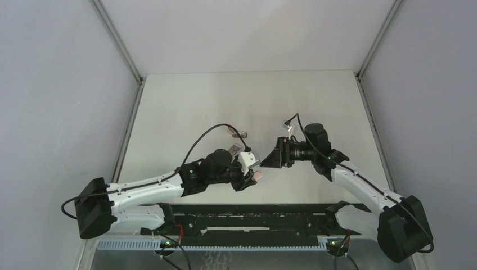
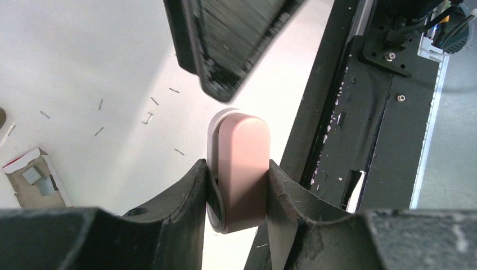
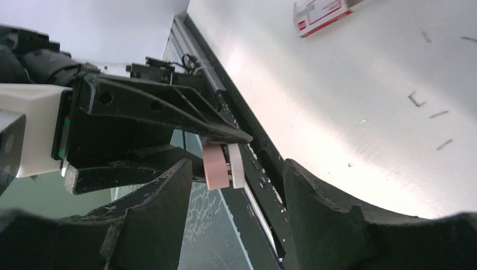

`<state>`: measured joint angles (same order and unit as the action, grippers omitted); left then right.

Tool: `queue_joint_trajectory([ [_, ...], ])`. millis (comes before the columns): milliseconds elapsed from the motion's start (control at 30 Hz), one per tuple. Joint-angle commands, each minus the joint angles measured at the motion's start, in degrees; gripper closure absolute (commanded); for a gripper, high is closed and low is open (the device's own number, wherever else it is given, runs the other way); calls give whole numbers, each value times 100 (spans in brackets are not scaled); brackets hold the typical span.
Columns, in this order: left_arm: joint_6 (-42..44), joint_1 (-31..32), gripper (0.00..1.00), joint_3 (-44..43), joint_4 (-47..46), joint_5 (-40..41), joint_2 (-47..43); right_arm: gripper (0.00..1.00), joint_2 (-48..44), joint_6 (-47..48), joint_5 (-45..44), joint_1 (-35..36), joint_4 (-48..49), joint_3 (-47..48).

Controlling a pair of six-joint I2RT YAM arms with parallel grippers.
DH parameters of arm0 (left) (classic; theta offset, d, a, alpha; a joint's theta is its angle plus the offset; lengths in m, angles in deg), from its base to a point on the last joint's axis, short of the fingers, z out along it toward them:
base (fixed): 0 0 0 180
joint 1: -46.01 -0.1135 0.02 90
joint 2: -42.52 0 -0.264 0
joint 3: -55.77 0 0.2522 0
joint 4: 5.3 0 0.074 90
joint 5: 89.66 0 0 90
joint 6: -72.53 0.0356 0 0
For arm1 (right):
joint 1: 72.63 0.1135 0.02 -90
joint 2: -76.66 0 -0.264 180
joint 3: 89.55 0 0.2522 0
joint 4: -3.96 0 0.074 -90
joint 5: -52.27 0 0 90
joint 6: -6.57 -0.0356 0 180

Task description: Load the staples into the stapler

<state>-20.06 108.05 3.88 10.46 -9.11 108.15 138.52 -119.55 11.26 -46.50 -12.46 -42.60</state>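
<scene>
As the two arms meet over the near part of the bench (image 1: 236,95), we see the left jaws closed on the stapler (image 2: 239,169), a small rounded piece with a pink shell and a white one. The jaws press on its two flanks, and its rounded end sticks out ahead of them. In the top view the stapler (image 1: 257,175) shows as a pink spot at the tip of the left jaws.

The right jaws stand wide. In the right wrist view the free end of the stapler (image 3: 216,166) sits in the gap between them, with space on each side, so we see no contact there. From the left wrist view, one of the right arm's fingers (image 2: 225,50) hangs just ahead of the stapler's rounded end, close to it but apart.

The staples (image 2: 34,174) lie flat on the bench, well off to the left of the left jaws, in a white box with red print; grey strips show in its open part. In the right wrist view the staples (image 3: 323,14) lie far ahead of the right jaws. In the top view they (image 1: 237,134) lie beyond both pairs of jaws.

Loose bits of wire (image 2: 149,118) are strewn over the bench between the left jaws and the box. A black rail (image 2: 360,140) runs just to the right of the left jaws.
</scene>
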Motion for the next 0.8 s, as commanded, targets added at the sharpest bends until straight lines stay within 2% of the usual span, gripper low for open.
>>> queue_joint_trajectory([
  [0, -106, 10, 100, -61, -393, -123, -128, 43, -158, -178, -352, -289, -154, 113],
  [200, -136, 10, 100, -19, -464, -150, -186, 55, 143, -217, -62, -227, -138, -12],
  [533, -197, 10, 100, 41, -548, -136, -237, 62, 252, -317, 161, 136, 95, -14],
  [767, -324, 6, 100, 212, -790, -21, -391, 71, 337, -324, 294, 138, 72, -194],
])
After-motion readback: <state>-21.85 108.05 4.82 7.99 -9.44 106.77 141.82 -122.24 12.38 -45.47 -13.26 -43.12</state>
